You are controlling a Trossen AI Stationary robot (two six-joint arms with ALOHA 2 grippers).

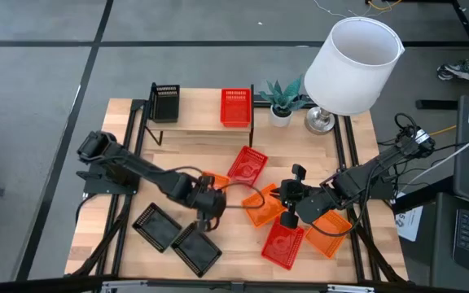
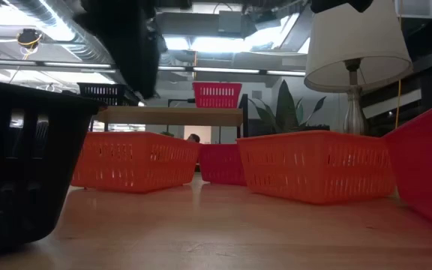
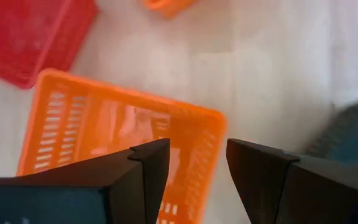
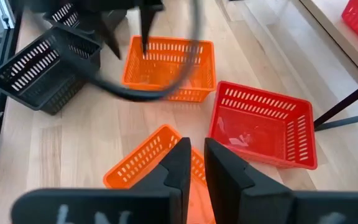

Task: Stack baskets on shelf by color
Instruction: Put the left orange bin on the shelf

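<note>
On the shelf point(image 1: 194, 126) stand a black basket point(image 1: 165, 103) and a red basket point(image 1: 235, 107). My left gripper point(image 3: 197, 162) is open over an orange basket point(image 3: 117, 137) at mid-table point(image 1: 216, 180), one finger over its inside and one outside a wall. My right gripper point(image 4: 196, 158) is nearly shut above a second orange basket point(image 4: 145, 165), which also shows in the high view point(image 1: 259, 207). Two black baskets point(image 1: 157, 225) point(image 1: 195, 249) lie near left. A red basket point(image 1: 247, 165) lies at the middle, another point(image 1: 283, 244) near right, beside a third orange one point(image 1: 328, 232). My right gripper holds nothing between its two fingers, coming from above and slanting down. The basket lies flat on the table under the fingers.
A white lamp point(image 1: 352, 65) and a small potted plant point(image 1: 281, 102) stand at the far right beside the shelf. A cable point(image 4: 142, 90) loops across the middle of the table. Bare wood shows at the near middle point(image 1: 243, 260).
</note>
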